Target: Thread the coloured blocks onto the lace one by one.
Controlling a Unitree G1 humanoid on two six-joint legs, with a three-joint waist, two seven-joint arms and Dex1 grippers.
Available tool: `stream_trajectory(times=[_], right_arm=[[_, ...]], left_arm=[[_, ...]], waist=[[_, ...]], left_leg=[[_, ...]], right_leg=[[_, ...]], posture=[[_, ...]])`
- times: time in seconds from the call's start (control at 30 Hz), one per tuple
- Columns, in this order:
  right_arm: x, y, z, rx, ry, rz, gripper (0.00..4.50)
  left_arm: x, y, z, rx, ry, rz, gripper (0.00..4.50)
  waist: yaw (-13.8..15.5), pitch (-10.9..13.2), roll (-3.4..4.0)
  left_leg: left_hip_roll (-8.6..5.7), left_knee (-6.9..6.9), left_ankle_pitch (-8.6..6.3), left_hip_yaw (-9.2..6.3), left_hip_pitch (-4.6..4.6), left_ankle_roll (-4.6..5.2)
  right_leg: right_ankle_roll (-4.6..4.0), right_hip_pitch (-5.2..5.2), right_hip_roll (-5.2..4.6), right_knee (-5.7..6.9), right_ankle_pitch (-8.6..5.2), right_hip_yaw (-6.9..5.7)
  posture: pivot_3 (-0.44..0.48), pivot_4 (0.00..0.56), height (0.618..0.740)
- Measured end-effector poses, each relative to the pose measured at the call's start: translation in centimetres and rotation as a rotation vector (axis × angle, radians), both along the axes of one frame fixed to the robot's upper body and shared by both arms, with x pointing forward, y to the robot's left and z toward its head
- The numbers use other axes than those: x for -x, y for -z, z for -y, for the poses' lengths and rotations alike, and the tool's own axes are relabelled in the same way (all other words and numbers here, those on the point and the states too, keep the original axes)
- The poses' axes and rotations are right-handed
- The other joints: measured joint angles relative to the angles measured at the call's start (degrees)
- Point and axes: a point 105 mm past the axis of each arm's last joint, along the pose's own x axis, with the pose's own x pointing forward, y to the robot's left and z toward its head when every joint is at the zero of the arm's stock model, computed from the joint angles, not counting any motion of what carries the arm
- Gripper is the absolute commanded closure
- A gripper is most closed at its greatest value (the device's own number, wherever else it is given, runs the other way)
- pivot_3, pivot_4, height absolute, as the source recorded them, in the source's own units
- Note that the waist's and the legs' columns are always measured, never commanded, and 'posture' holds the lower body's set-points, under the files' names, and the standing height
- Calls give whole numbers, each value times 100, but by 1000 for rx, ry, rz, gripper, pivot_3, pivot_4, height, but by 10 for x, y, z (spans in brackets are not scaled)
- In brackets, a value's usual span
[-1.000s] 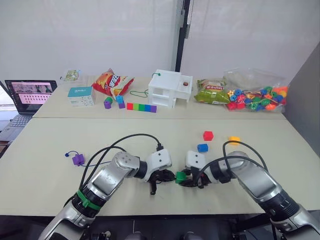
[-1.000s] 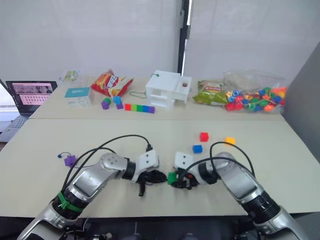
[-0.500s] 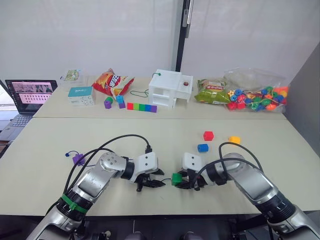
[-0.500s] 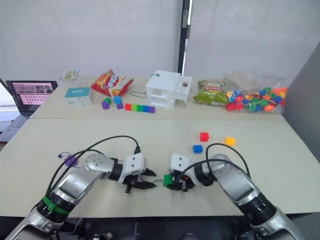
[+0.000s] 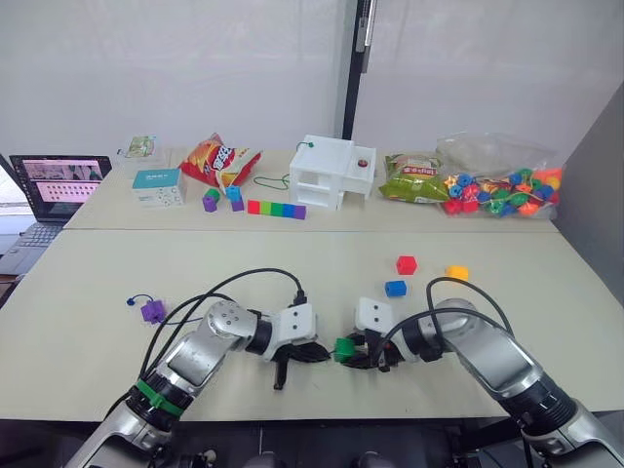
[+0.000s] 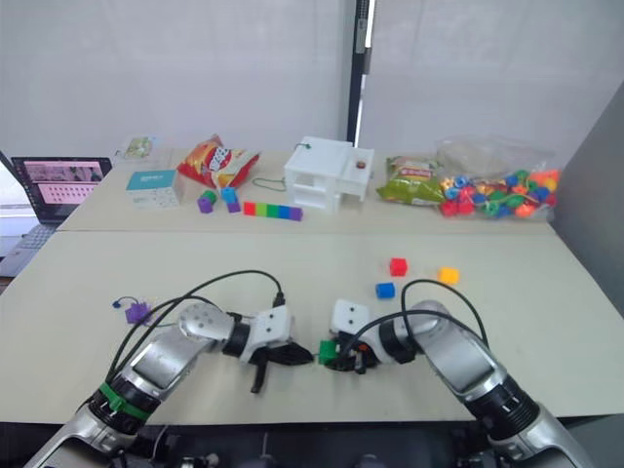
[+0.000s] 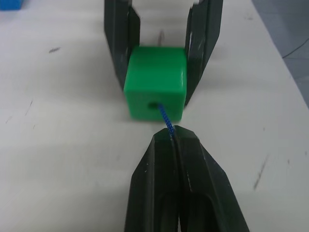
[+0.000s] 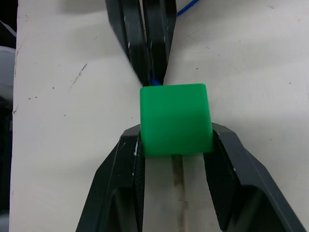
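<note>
The right tool (image 8: 175, 145) is clamped on the green block (image 8: 175, 118), one black finger on each of its opposite sides, holding it just over the near bench (image 5: 117, 263). Facing it, the left tool (image 7: 176, 140) is pinched tight on the lace (image 7: 166, 121); a short stretch of dark-blue string runs from its fingertips straight into the hole in the block's face. In the right wrist view the left tool's fingers meet the far side of the block, with the blue string showing beside them.

Measured from the green block: the blue block (image 5: 395, 289) lies just beyond it toward the far bench, the red block (image 5: 407, 264) a little further the same way, and the yellow block (image 5: 456, 273) off to the robot's right of those two. The purple block (image 5: 153, 312) sits well apart to the robot's left, with a small dark-blue loop of string just beside it.

On the far bench, beyond the green block, stand a white box (image 5: 331, 172), a rainbow bar of cubes (image 5: 276, 209), a red snack bag (image 5: 219, 160) and a clear bag of beads (image 5: 497, 185)
</note>
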Motion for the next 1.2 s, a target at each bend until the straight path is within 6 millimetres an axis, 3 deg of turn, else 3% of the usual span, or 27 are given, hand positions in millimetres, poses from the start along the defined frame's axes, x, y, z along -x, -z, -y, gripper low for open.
stream_trajectory(times=[0.23,0.33,0.4,0.63,0.87,1.03,1.2], right_arm=[[0,0,0,4,2,7,3302],[0,0,-1,0,10,10,3302],[0,0,-1,-10,28,7,2260],[-2,-2,1,-23,87,19,5],[4,-14,24,-34,165,32,5],[14,-1,39,-7,213,-9,5],[14,0,36,-15,227,6,0]], left_arm=[[-8,-3,3,-15,-27,24,4500],[-7,-4,0,-13,-43,3,3607],[-5,-8,-2,-5,-42,2,2975],[1,-21,-1,10,-16,7,678],[-8,-25,18,9,-3,62,678],[-4,-12,29,-11,48,29,678],[-8,-1,30,-41,47,11,2192]], waist=[[-10,0,0],[-14,0,0],[-14,0,0],[-7,0,0],[10,0,0],[-5,0,0],[-12,0,0]], left_leg=[[2,1,0,0,3,0],[4,0,0,0,2,0],[4,0,0,-1,2,0],[3,0,0,-1,0,0],[1,5,-2,-3,-7,3],[2,6,-2,-3,-9,3],[2,7,-2,-3,-8,3]], right_leg=[[0,0,2,0,0,2],[0,0,3,1,0,2],[0,-1,3,1,0,2],[0,-1,1,1,0,2],[2,-1,1,-2,1,-1],[2,-2,3,-3,1,0],[2,-2,4,-2,1,2]], posture=[[0,150,740],[0,150,740],[0,150,740],[0,150,740],[0,150,740],[0,150,740],[0,150,740]])
